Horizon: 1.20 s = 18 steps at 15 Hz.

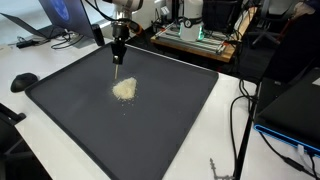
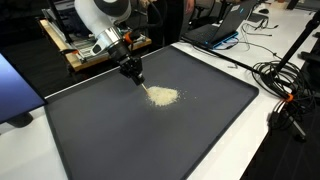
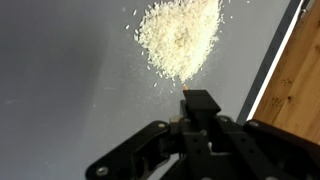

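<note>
A small heap of pale rice-like grains (image 1: 125,89) (image 2: 163,96) (image 3: 180,38) lies on a large dark mat (image 1: 150,130) (image 2: 170,140) (image 3: 60,90). My gripper (image 1: 118,60) (image 2: 134,74) (image 3: 197,105) hangs just behind the heap, shut on a thin stick (image 1: 118,71) (image 2: 143,87) that points down at the mat. The stick's tip sits close to the heap's near edge; in the wrist view only an orange tip (image 3: 186,90) shows past the black jaws. A few stray grains lie scattered around the heap.
A wooden board with electronics (image 1: 195,38) (image 2: 85,45) stands behind the mat; its wooden edge (image 3: 300,80) shows in the wrist view. Laptops (image 1: 50,15) (image 2: 225,25) and cables (image 1: 245,120) (image 2: 285,90) lie beside the mat. A black round object (image 1: 23,81) rests off one corner.
</note>
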Available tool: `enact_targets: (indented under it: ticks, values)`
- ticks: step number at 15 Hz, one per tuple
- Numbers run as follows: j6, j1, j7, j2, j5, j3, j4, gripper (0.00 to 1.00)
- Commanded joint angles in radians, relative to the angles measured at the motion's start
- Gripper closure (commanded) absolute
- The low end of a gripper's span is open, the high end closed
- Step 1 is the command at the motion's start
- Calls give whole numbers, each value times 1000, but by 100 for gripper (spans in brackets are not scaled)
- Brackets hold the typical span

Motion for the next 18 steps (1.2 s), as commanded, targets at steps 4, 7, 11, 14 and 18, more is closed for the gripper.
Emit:
enact_targets:
  ticks: [4,7,11,14,18]
  values:
    - [-18,-9,157,-78,-342,-32,-30,97]
    - [-45,-8,258,-84,-549,-60,-17,97]
    - [-125,0,388,-95,-843,-107,8,97]
    - [-191,-45,478,-105,-1053,-84,46,97]
    - [-296,-65,562,-98,-1264,-59,125,97]
